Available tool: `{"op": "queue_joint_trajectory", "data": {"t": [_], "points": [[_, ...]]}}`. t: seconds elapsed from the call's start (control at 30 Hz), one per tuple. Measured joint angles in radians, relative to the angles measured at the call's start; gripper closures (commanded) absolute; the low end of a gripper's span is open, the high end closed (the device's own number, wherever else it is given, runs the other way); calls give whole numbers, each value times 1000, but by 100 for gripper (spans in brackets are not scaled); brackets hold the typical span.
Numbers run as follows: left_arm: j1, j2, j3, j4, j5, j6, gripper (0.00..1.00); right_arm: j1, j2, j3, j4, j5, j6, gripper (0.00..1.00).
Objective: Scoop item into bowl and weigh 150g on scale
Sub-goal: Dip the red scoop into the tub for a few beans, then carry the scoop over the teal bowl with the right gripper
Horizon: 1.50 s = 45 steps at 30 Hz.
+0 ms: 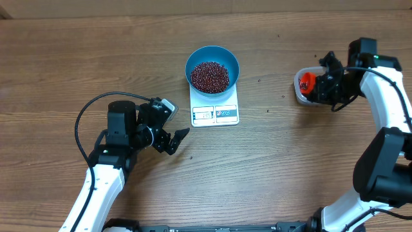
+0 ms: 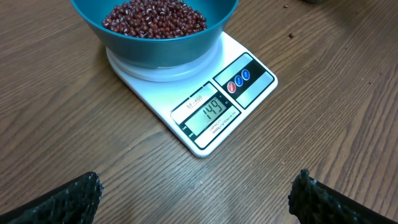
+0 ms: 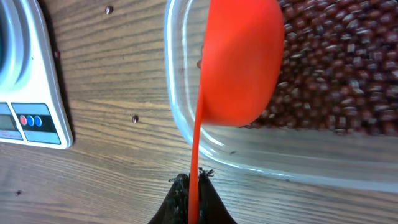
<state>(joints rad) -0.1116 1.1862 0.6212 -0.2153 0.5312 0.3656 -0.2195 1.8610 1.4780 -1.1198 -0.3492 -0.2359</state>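
The teal bowl (image 1: 212,67) (image 2: 155,31) stands on the white scale (image 1: 215,111) (image 2: 205,99), filled with red-brown beans (image 1: 209,76) (image 2: 155,17). The display (image 2: 210,116) reads 149. My left gripper (image 1: 172,135) (image 2: 196,199) is open over bare wood, left of and just nearer than the scale, with nothing between its fingers. My right gripper (image 1: 320,86) (image 3: 194,183) is shut on the thin handle of an orange scoop (image 1: 306,81) (image 3: 239,62), whose cup hangs over the clear tub (image 1: 302,90) (image 3: 186,134) of beans (image 3: 336,68) at the far right.
A few stray beans (image 3: 135,118) lie on the wood between the scale and the tub. The left arm's black cable (image 1: 80,122) loops over the table at the left.
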Motion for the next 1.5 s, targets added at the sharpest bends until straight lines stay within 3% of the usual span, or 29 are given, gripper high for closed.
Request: {"op": "queue_joint_trajectory", "data": {"t": [0.27, 0.5, 0.87, 1.17, 1.5], "points": [[0, 0, 0, 0, 0, 0, 0, -71, 0, 33, -51, -25, -4, 96], [0, 0, 0, 0, 0, 0, 0, -129, 1, 33, -93, -182, -81, 96], [0, 0, 0, 0, 0, 0, 0, -126, -8, 96, -145, -306, -125, 96], [0, 0, 0, 0, 0, 0, 1, 110, -61, 106, -79, -347, -122, 96], [0, 0, 0, 0, 0, 0, 0, 412, -61, 106, 117, -243, 31, 96]]}}
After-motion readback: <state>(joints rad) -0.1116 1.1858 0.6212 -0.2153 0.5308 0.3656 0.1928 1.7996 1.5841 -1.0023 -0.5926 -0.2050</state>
